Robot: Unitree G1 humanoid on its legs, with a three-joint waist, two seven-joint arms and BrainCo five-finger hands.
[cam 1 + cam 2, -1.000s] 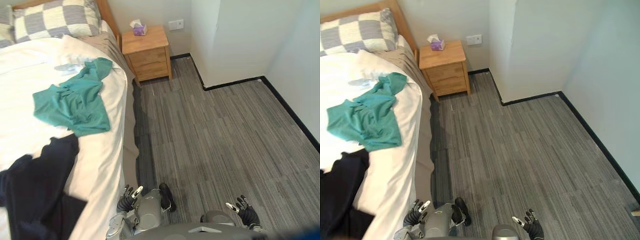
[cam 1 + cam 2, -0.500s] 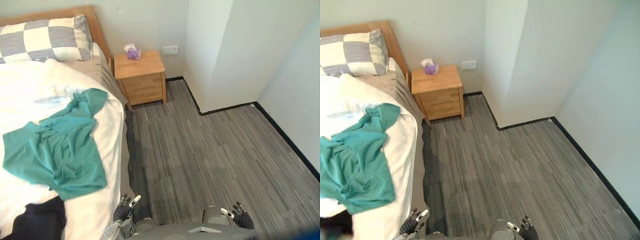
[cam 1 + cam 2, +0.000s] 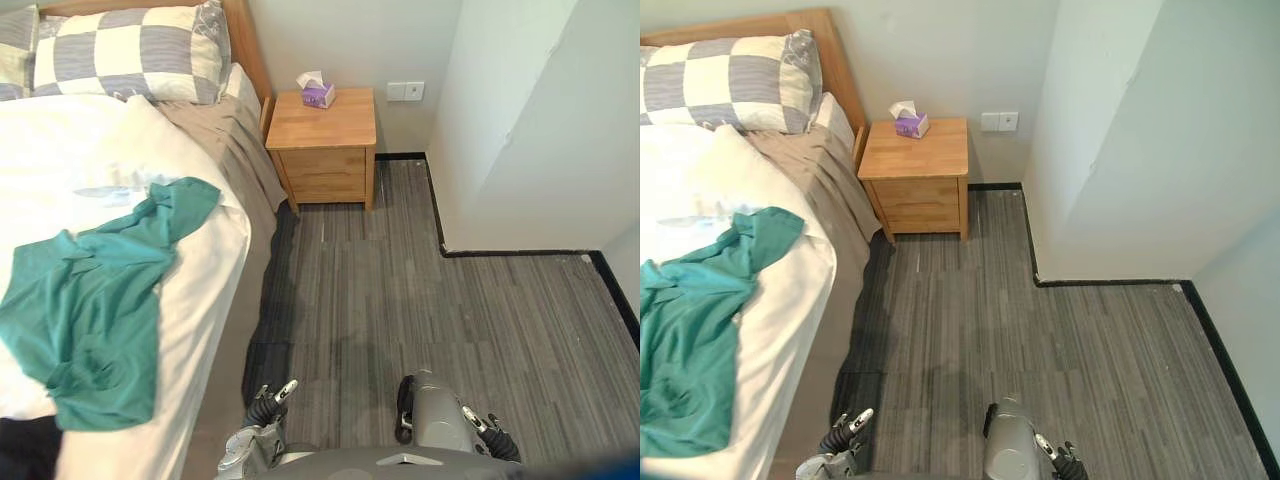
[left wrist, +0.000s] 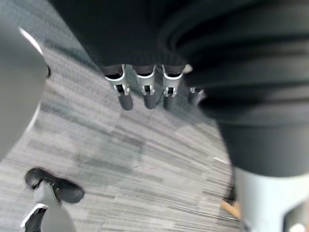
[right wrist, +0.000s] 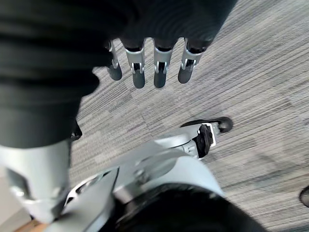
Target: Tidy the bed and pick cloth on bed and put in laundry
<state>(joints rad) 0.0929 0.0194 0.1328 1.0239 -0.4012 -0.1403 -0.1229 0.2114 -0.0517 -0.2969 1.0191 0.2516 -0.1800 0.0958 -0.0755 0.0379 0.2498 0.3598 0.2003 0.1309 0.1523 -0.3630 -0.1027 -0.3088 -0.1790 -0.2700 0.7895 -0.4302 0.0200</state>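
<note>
Fingers of the left robot hand are hanging straight and relaxed, spread a little apart, gripping nothing, with grey striped floor passing beneath them. The hand is hovering low beside the robot, close to the side of the bed. The right robot hand is hanging on the other side, over the floor and well apart from the bed; its fingers are likewise pointing down in a loose row, open and carrying nothing.

Up on the bed, a green cloth is lying crumpled on the white duvet, well apart from both hands. It is spreading across the duvet near the edge facing the floor, with one narrow end reaching toward the pillow end. A dark cloth is peeking in just beside the green cloth's lower edge, at the foot end of the bed. A beige sheet is draping down the side of the mattress past the duvet's edge. A grey and white checked pillow is leaning against the wooden headboard.

Beside the headboard, a wooden nightstand is standing against the wall, bearing a purple tissue box near its back edge. A white wall socket is sitting on the wall just to the right of the nightstand. A black skirting strip is running along the foot of the walls.
</note>
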